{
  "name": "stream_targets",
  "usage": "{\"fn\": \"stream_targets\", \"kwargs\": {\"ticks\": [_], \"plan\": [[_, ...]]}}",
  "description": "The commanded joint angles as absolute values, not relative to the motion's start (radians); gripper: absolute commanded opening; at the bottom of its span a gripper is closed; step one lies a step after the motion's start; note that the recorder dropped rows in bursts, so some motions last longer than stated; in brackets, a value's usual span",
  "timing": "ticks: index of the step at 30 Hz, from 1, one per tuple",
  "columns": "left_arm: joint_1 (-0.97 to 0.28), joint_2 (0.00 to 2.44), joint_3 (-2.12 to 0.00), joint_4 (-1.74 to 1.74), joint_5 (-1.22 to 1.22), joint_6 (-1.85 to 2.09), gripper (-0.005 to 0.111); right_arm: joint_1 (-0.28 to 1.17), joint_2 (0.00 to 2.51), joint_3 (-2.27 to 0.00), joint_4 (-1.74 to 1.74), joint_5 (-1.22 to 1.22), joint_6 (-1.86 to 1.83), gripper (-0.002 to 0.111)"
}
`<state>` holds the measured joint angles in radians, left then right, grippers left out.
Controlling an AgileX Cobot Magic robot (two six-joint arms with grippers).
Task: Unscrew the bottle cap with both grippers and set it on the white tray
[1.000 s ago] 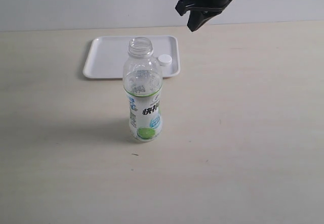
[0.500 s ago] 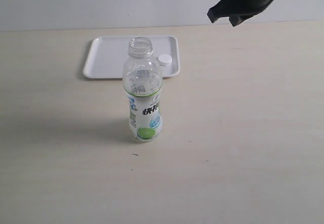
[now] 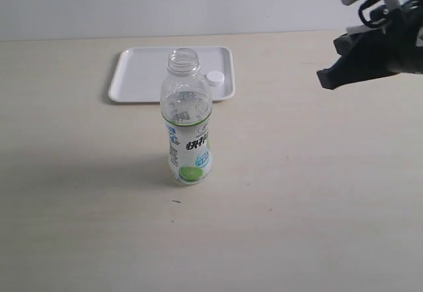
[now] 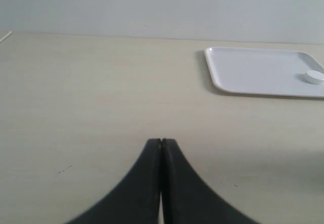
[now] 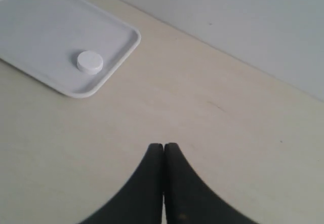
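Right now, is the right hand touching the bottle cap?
Apart. The right wrist view shows the bottle cap lying on the white tray, with bare table between it and the right hand.

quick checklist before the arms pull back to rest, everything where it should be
1. Bottle cap lies flat inside the rim of the white tray, near one corner: ok.
2. Bottle stands upright on the table in front of the tray, neck open: ok.
3. Right tool is shut, holds nothing, and is well off to the side of tray and bottle: ok.
4. Left tool is shut and empty over bare table, apart from the tray: ok.
5. Liquid left in the bottle that could spill: cannot tell.
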<state>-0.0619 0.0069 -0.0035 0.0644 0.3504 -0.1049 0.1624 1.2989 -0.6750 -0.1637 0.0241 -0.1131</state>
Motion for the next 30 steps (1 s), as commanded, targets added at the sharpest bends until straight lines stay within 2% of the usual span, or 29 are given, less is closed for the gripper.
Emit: {"fn": "stream_targets", "kwargs": {"ticks": [1, 6, 17, 30], "plan": [[-0.061, 0.0, 0.0, 0.067, 0.348, -0.108, 0.0, 0.161, 1.103, -0.568, -0.157, -0.021, -0.107, 0.0], [-0.061, 0.0, 0.0, 0.067, 0.348, -0.11, 0.0, 0.15, 0.859, -0.474, -0.157, -0.007, -0.103, 0.0], [-0.061, 0.0, 0.0, 0.067, 0.348, -0.108, 0.0, -0.031, 0.399, -0.29, -0.136, 0.021, -0.04, 0.0], [-0.061, 0.0, 0.0, 0.067, 0.348, -0.108, 0.0, -0.031, 0.335, -0.224, -0.106, 0.074, -0.03, 0.0]]}}
